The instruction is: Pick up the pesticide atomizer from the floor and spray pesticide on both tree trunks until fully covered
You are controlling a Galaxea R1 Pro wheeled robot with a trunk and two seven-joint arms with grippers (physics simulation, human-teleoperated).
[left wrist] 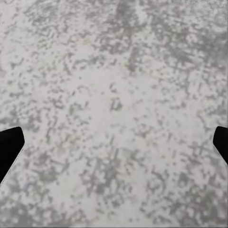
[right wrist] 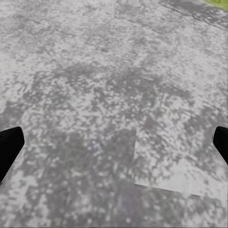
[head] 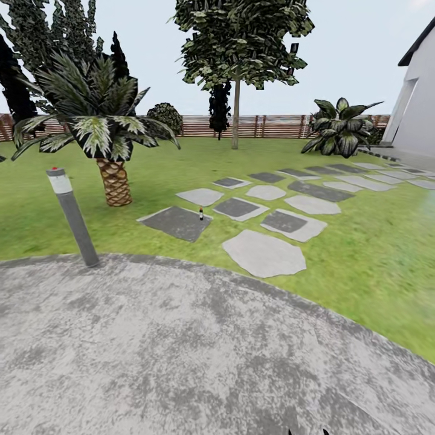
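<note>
A small dark atomizer bottle [head: 201,213] stands upright on a dark grey stepping stone, mid-distance ahead. One tall tree with a bare grey-brown trunk [head: 235,115] and a blocky green canopy [head: 241,42] rises by the far fence. I cannot pick out a second such tree. My left gripper [left wrist: 114,142] hangs open over mottled grey paving, its black fingertips [left wrist: 9,145] wide apart with nothing between them. My right gripper [right wrist: 114,142] is open too, over the same paving [right wrist: 114,85], with a sliver of grass [right wrist: 216,4] at the picture's corner.
A grey bollard light [head: 74,216] leans at the paving's edge on the left. Behind it stands a palm [head: 103,130]. Stepping stones [head: 264,254] run across the lawn toward a white house [head: 417,103]. A broad-leaf plant [head: 339,130] and a slat fence [head: 272,125] close the back.
</note>
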